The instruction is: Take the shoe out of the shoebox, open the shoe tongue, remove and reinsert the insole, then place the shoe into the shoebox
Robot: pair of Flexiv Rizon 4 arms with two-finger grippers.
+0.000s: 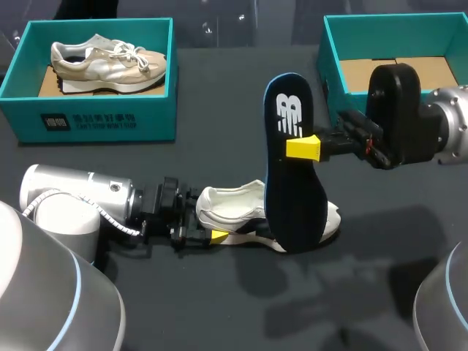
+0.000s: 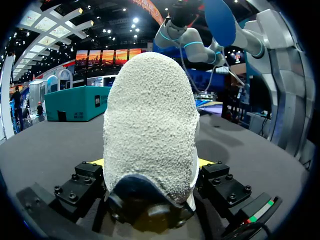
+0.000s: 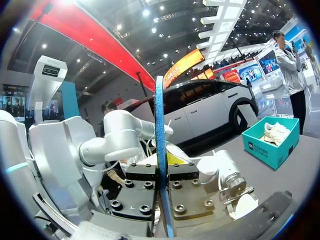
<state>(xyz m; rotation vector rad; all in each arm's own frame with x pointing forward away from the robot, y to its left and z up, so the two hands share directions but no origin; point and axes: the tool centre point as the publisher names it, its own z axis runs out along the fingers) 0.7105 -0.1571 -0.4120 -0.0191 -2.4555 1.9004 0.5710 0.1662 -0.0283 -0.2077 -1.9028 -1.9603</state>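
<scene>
**Insole held up over the shoe**

The right end effector (image 1: 303, 148) pinches the dark insole (image 1: 292, 183) near its middle, one yellow tip on each face. The insole stands nearly upright, its heel end up and its toe end low in front of the white shoe (image 1: 241, 212). The right wrist view shows the insole (image 3: 159, 125) edge-on between the fingers.

The shoe lies on the dark surface (image 1: 219, 307). The left end effector (image 1: 208, 235) is clamped on its heel, the fingers pressing both sides (image 2: 150, 125).

A beige shoe (image 1: 110, 62) rests in the left shoebox (image 1: 95, 117). The right shoebox (image 1: 330, 77) sits behind the right arm.
</scene>
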